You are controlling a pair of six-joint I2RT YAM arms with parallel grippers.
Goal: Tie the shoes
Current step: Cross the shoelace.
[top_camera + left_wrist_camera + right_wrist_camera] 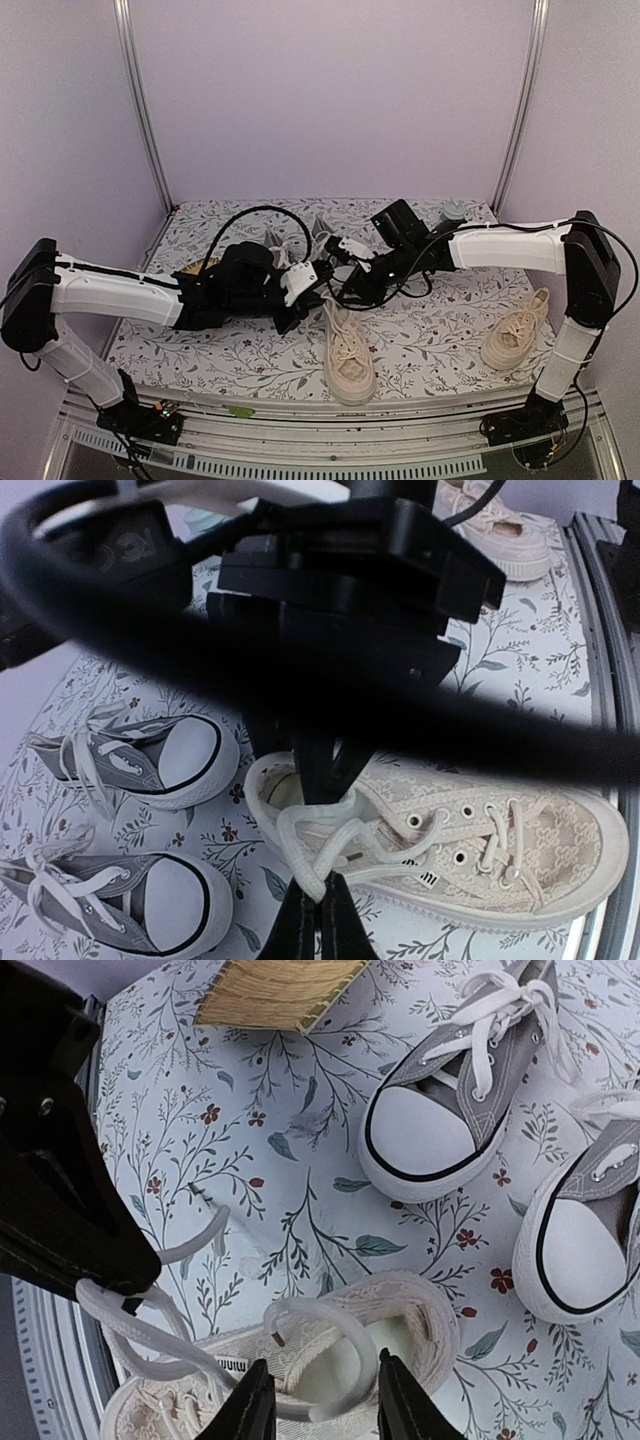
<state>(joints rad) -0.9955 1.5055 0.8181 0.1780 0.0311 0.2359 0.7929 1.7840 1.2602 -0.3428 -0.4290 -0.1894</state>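
A cream shoe (348, 352) lies mid-table, toe toward the front edge, and its mate (515, 330) sits at the right. Over the middle shoe's heel opening, my left gripper (314, 894) is shut on a loop of its lace (286, 844). My right gripper (322, 1405) faces it from the other side, open, with a curl of the same lace (361, 1336) lying loose between its fingers. Two grey shoes (450, 1110) (590, 1230) with tied white laces stand just behind; both also show in the left wrist view (170, 760) (150, 905).
A flat straw-coloured piece (280, 990) lies on the flowered tabletop (430, 340) behind the left arm. A small grey-green jar (455, 210) stands at the back right. Lilac walls close three sides, and a metal rail (350, 420) runs along the front edge.
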